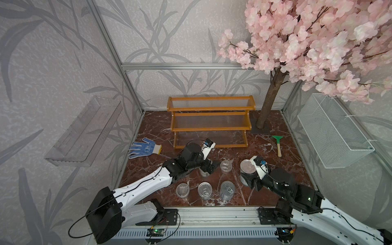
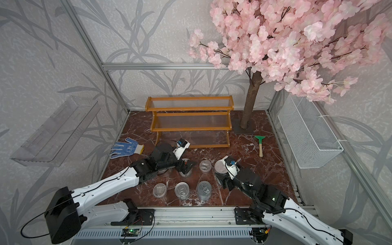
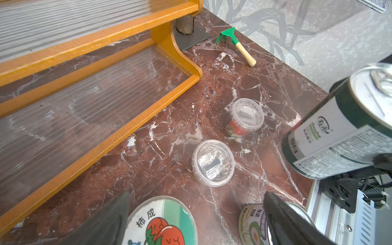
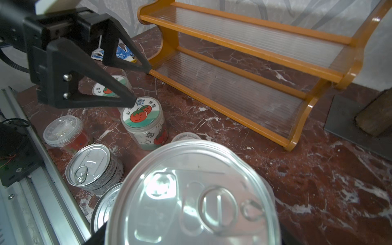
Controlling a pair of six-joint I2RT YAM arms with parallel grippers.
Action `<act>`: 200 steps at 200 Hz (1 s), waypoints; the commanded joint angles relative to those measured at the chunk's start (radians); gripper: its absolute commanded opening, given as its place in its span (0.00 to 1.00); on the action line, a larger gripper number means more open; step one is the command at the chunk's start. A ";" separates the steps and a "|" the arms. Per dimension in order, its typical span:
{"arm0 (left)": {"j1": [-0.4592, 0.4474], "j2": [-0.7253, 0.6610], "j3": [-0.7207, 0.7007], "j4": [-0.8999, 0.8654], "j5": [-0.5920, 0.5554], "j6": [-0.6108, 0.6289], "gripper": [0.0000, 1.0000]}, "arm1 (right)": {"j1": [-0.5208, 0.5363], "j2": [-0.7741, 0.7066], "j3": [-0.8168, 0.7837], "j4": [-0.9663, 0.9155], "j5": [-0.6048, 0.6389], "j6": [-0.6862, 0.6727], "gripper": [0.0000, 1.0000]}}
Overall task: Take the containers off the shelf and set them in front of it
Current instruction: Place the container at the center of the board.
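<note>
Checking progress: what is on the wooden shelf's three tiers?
Nothing visible: the shelf tiers look bare. The left arm covers part of the bottom tier's front edge in both top views.

this is a staged robot test cell in a lab. an aluminium extrusion frame [image 1: 182,66] holds flat panels of grey leaf-print wallpaper [image 1: 53,53] around a small red marble-pattern tabletop [image 1: 152,127]. the left arm [image 1: 144,185] and the right arm [image 1: 343,224] sit on a slotted metal rail [image 1: 216,214] along the near edge, with a bare circuit board [image 1: 156,231] and loose wires below. an artificial cherry-blossom tree [image 1: 318,42] stands on a flat metal plate [image 1: 262,129]; a clear acrylic wall shelf [image 1: 84,131] and a white wire basket [image 1: 335,135] hang on the side panels.
</note>
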 commanded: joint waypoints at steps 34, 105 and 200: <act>0.021 -0.052 -0.027 0.041 0.002 -0.018 1.00 | 0.065 -0.027 -0.047 -0.145 0.170 0.276 0.59; 0.033 -0.075 -0.056 0.060 -0.026 -0.017 1.00 | 0.094 -0.046 -0.179 -0.071 0.174 0.326 0.60; 0.049 -0.099 -0.103 0.090 -0.014 0.003 1.00 | 0.213 -0.015 -0.214 -0.078 0.305 0.413 0.72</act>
